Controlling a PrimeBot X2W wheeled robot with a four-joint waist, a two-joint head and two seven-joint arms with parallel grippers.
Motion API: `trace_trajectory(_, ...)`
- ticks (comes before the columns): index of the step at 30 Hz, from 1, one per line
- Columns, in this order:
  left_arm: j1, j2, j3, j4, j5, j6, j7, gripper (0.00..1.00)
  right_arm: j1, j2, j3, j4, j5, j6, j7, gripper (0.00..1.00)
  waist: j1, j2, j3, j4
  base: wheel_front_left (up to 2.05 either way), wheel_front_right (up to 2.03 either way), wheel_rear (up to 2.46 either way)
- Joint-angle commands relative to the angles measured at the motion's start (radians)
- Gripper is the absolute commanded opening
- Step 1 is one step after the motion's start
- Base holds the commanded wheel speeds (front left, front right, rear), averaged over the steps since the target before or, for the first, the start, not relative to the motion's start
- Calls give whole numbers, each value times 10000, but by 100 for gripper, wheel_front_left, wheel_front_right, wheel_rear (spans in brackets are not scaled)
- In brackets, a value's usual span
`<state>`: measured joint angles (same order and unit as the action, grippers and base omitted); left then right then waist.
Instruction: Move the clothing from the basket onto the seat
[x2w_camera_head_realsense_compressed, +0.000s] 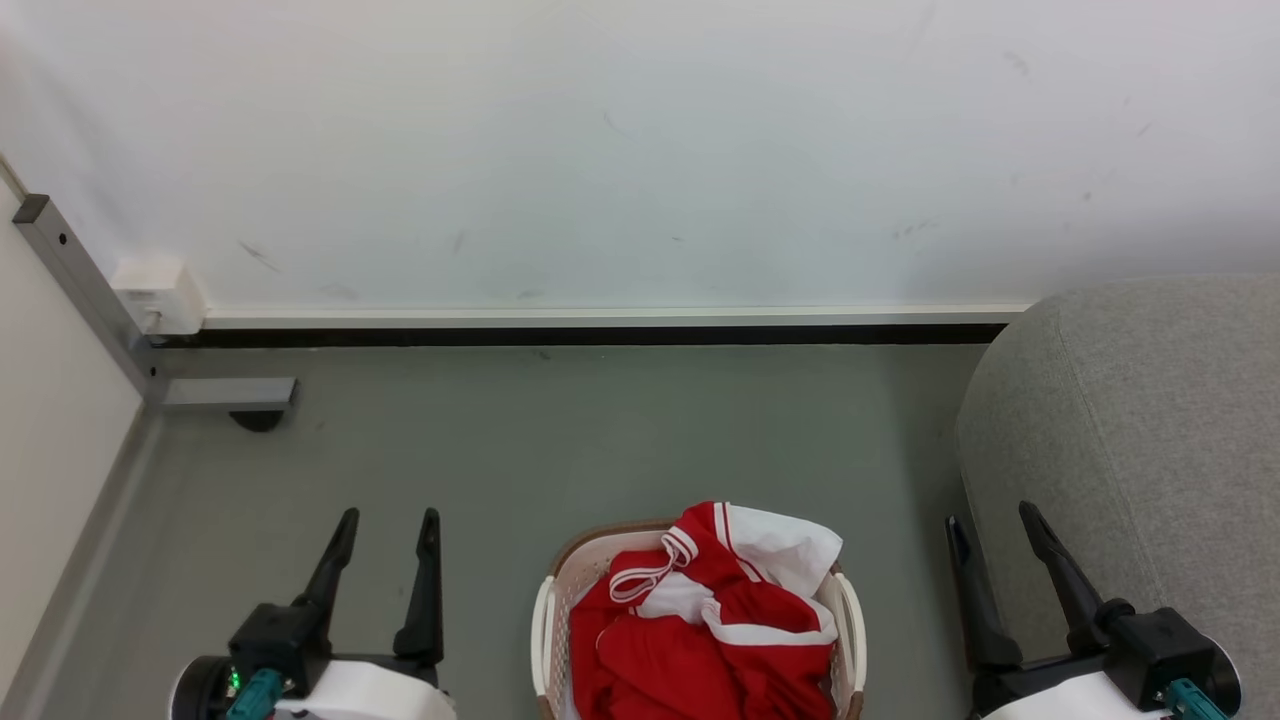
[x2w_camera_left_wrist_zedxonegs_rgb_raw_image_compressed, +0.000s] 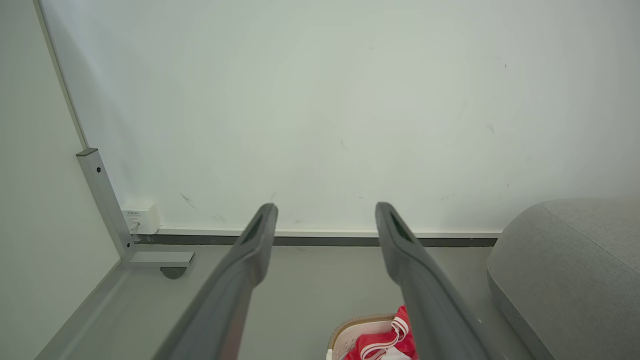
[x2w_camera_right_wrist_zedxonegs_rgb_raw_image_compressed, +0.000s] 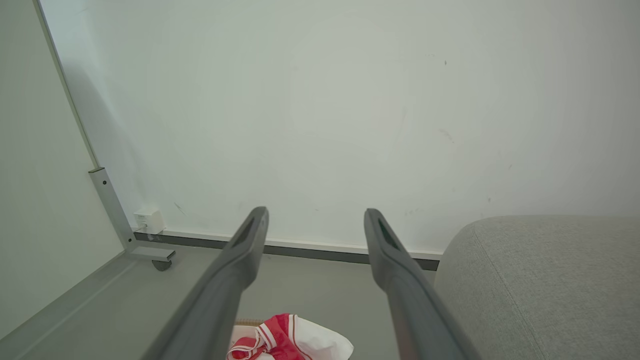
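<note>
Red clothing with white panels and striped trim is heaped in the white basket on the floor at the bottom centre of the head view. The grey seat rises to the right of the basket. My left gripper stands open to the left of the basket, fingers apart and empty. My right gripper is open between basket and seat, also empty. The left wrist view shows my left gripper open, with clothing and basket rim below. In the right wrist view my right gripper is open above the clothing, the seat at right.
A white wall with a dark baseboard closes off the far side. At the left a grey metal post with a foot and caster stands by a white box. Grey floor lies ahead of the basket.
</note>
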<state>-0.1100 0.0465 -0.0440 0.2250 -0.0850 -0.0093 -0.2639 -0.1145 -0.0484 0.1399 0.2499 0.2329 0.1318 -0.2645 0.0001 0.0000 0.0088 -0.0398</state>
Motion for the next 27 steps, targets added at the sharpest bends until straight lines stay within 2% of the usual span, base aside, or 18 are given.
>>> trace_trajectory(1, -32, 70, 8, 38, -73, 6, -10, 100, -35, -37, -8, -29, 23, -21, 0, 100, -1, 0, 1, -1, 0, 0, 0)
trace_trajectory(16, 10, 70, 59, 33, -279, 6, -10, 100, -58, -37, 14, -75, 108, -21, 0, 100, -1, 0, 54, -155, 0, 0, 0)
trace_trajectory(27, -202, 67, 133, -52, -495, -88, -9, 100, -289, -35, 52, -120, 138, -21, 2, 100, -1, 0, 536, -892, 0, 0, 0)
